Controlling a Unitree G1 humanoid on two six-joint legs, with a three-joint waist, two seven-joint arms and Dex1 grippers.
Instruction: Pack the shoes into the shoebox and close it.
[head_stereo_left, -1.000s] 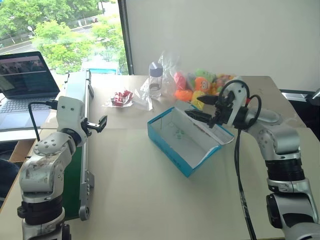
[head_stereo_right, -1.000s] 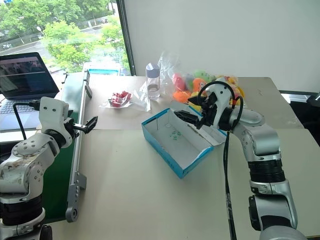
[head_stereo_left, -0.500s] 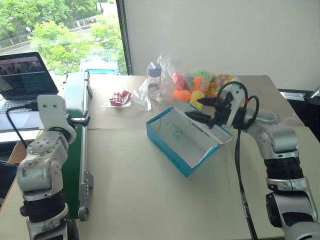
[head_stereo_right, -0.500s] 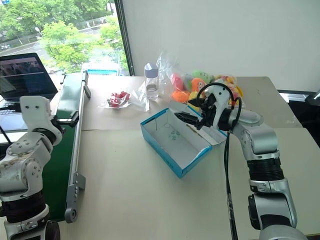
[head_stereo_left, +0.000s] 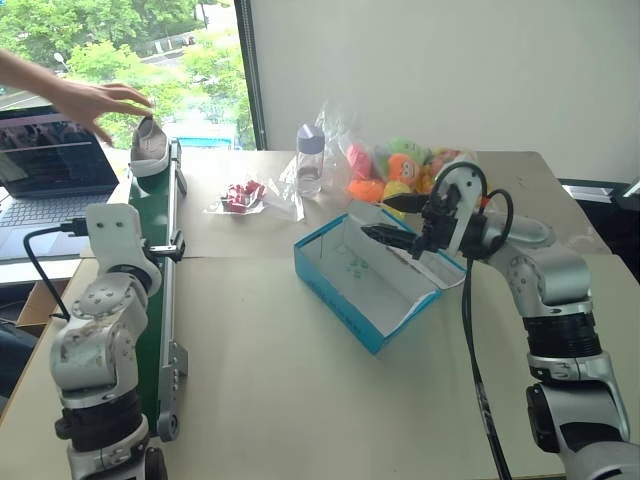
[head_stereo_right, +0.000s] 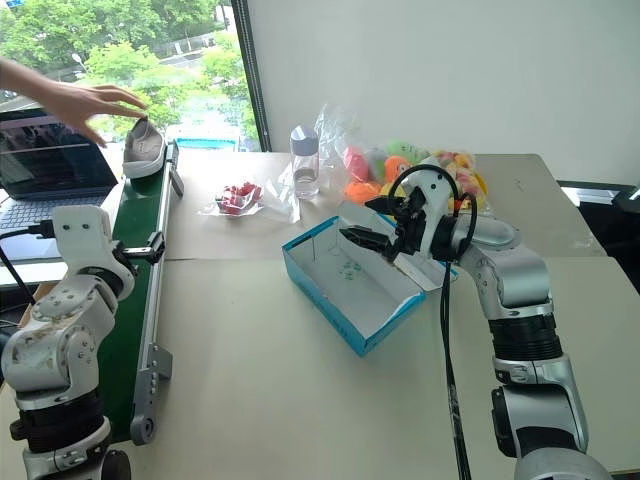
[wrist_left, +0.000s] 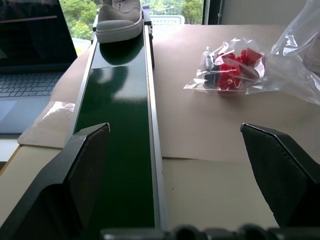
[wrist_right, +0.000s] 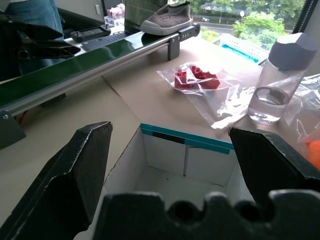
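Note:
One grey shoe (head_stereo_left: 150, 148) with a pale sole stands at the far end of the green conveyor (wrist_left: 120, 150), and a person's hand (head_stereo_left: 95, 100) rests on its top. The teal shoebox (head_stereo_left: 340, 300) lies open in the middle of the table, white inside and with nothing in it. Its lid folds out on the far right side. My right gripper (head_stereo_left: 385, 222) hangs open over the box's right rim, pointing left. Beside the near half of the belt, my left gripper (head_stereo_right: 152, 247) is open, pointing along the belt toward the shoe (wrist_left: 119, 22).
A laptop (head_stereo_left: 50, 160) sits left of the conveyor. Behind the box are a clear bottle (head_stereo_left: 311, 160), a clear bag of red pieces (head_stereo_left: 243, 196) and a bag of colourful plush toys (head_stereo_left: 400, 170). Bare table lies in front of the box.
A person's hand has come in from the left and a shoe now stands at the conveyor's far end. My left arm has turned and moved toward the belt. The right gripper has moved slightly left.

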